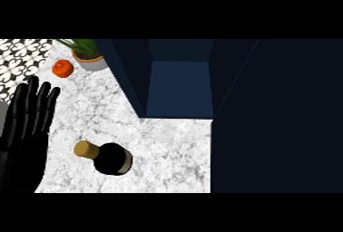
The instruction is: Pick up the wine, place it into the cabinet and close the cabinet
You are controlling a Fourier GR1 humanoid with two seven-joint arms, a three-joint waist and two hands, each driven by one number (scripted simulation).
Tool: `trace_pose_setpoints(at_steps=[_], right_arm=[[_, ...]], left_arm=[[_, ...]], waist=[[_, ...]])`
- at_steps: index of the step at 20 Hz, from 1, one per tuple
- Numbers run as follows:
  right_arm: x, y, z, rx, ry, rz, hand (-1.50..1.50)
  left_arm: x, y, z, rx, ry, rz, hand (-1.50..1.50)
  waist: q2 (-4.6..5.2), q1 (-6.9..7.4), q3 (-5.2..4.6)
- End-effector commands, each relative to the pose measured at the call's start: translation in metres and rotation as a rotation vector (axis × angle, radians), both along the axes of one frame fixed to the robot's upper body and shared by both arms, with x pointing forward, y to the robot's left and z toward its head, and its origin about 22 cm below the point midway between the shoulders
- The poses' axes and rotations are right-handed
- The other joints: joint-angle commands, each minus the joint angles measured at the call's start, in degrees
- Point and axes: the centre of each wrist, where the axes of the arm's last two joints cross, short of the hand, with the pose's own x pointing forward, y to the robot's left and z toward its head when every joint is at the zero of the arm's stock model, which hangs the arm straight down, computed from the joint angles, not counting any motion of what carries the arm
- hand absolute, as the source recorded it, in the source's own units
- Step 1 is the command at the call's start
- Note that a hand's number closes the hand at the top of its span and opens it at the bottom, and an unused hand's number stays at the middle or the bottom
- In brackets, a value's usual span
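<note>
1. I see the wine (108, 157) standing on the marble counter (171, 145), near its front edge and left of the middle, its gold cap (84, 148) leaning toward the left edge from this steep angle
2. Nothing touches the bottle; it is apart from my left hand (26, 122)
3. That left hand shows at the counter's left edge, fingers straight and pointing up, spread slightly, holding nothing
4. I cannot find my right hand anywhere in the head view
5. The cabinet (179, 86) sits at the counter's back edge, its dark blue inside showing, with a dark panel (275, 118) along the counter's right edge
6. At the back left corner stand an orange fruit (62, 68) and, just beside it, a potted plant (88, 55)
</note>
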Motion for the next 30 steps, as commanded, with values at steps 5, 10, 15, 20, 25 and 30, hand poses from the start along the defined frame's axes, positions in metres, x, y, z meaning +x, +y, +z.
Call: trace_pose_setpoints(at_steps=[5, 10, 15, 20, 25, 30], right_arm=[[-0.031, 0.000, -0.004, 0.007, 0.030, -0.037, -1.50], [-0.052, 0.009, 0.012, 0.026, 0.132, 0.242, -1.50], [-0.063, 0.003, 0.031, 0.031, 0.139, 0.246, -1.50], [-0.063, 0.016, 0.048, 0.042, 0.145, 0.253, -1.50], [-0.070, 0.011, 0.057, 0.063, 0.141, 0.241, -1.50], [-0.075, 0.019, 0.064, 0.053, 0.132, 0.265, -1.50]], left_arm=[[-0.037, -0.048, 0.011, 0.036, -0.092, 0.179, -1.50], [-0.038, -0.079, 0.003, -0.239, 0.061, 0.084, -1.50], [-0.058, -0.131, 0.012, -0.263, 0.051, 0.078, -1.50], [-0.064, -0.158, 0.030, -0.252, 0.022, 0.064, -1.50], [-0.058, -0.178, 0.040, -0.251, 0.029, 0.071, -1.50], [-0.047, -0.181, 0.057, -0.260, 0.038, 0.077, -1.50]], waist=[[-0.18, -1.09, 0.52], [-0.18, -1.70, 0.45], [-0.05, -1.37, 0.50], [0.01, -1.01, 0.48], [-0.02, -1.14, 0.50], [-0.06, -1.29, 0.50]])
